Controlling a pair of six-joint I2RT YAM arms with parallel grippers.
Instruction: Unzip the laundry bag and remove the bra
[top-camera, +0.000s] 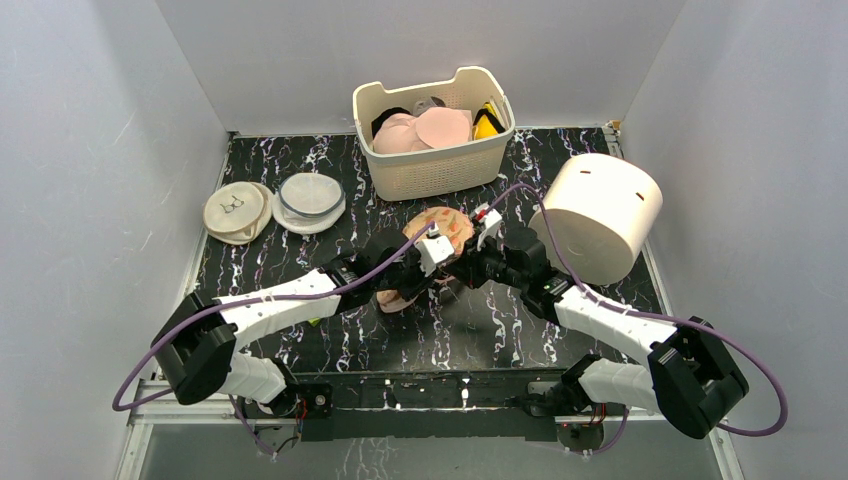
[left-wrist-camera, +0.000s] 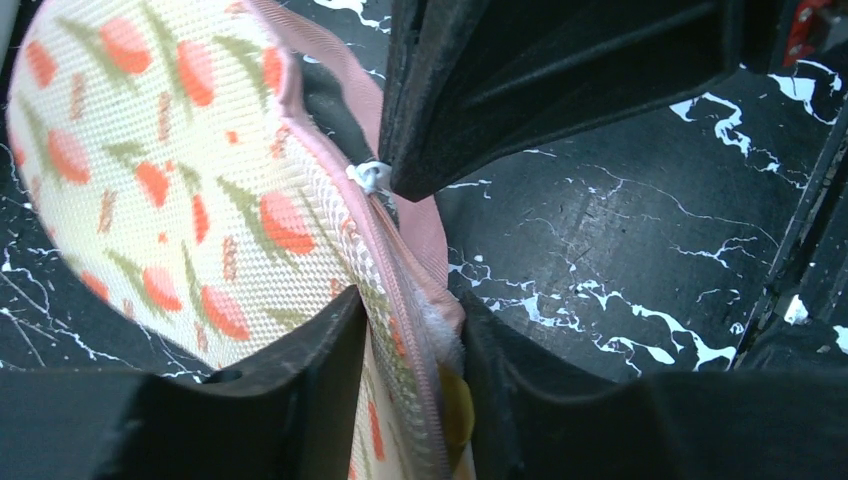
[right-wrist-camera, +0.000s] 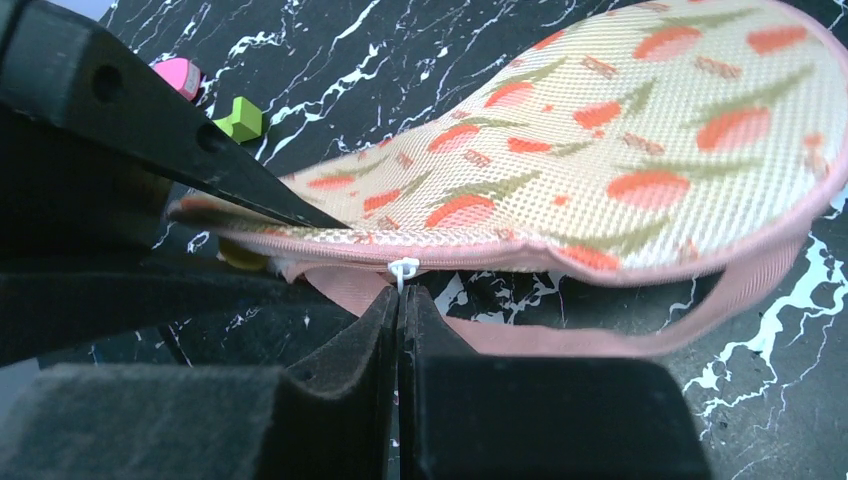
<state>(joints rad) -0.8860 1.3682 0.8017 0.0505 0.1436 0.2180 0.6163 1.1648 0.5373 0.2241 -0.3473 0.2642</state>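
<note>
The laundry bag (top-camera: 447, 228), peach with carrot print and pink edging, is held between both arms over the table middle. My left gripper (left-wrist-camera: 410, 330) is shut on the bag's zipped edge (left-wrist-camera: 400, 300). My right gripper (right-wrist-camera: 402, 300) is shut on the white zipper pull (right-wrist-camera: 404, 270), which also shows in the left wrist view (left-wrist-camera: 371, 177). The bag fills the right wrist view (right-wrist-camera: 620, 160), its pink loop (right-wrist-camera: 700, 300) hanging below. A sliver of mustard-yellow bra (left-wrist-camera: 458, 405) peeks out at the left fingers, and shows in the right wrist view (right-wrist-camera: 240, 255).
A cream slotted basket (top-camera: 435, 130) with pale pink cups stands at the back. A cream cylinder (top-camera: 598, 215) lies at the right. Two round mesh discs (top-camera: 235, 210) (top-camera: 310, 198) lie at the left. Small pink (right-wrist-camera: 178, 75) and green (right-wrist-camera: 240, 120) blocks lie on the table.
</note>
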